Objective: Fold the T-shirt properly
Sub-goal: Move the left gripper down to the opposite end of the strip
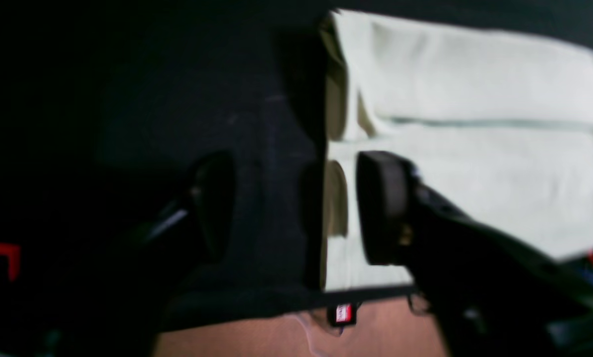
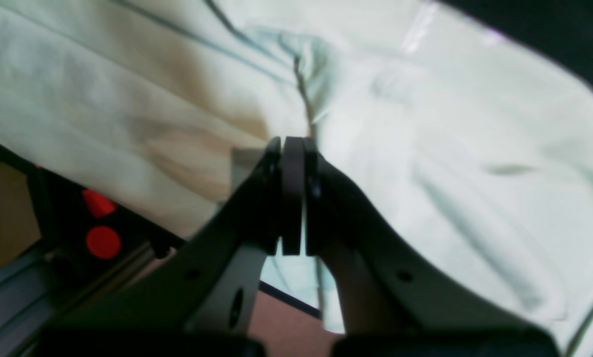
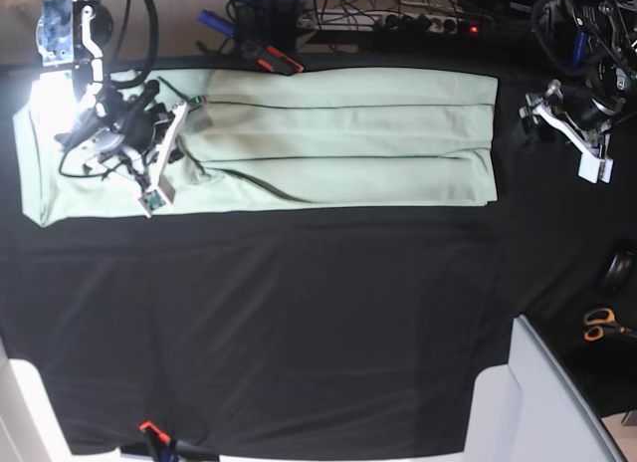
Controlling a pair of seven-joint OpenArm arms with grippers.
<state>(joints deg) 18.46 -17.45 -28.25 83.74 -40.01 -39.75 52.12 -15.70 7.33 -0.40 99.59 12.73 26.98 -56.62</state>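
The left tool (image 3: 527, 117) stands apart off the cloth, the right tool (image 2: 292, 144) pinched together on the T-shirt (image 3: 328, 143); sides look folded in; crosswise folds remain.

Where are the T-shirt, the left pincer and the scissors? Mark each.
T-shirt (image 3: 338, 148), base view, middle of the folded cloth.
Left pincer (image 1: 296, 208), left wrist view, midway between its tips.
Scissors (image 3: 601, 326), base view, orange handles.

Surface (image 3: 299, 323) covered in black cloth. T-shirt (image 3: 328, 143) lies flat along the far edge, folded into a long band. Scissors (image 3: 602, 325) at right.
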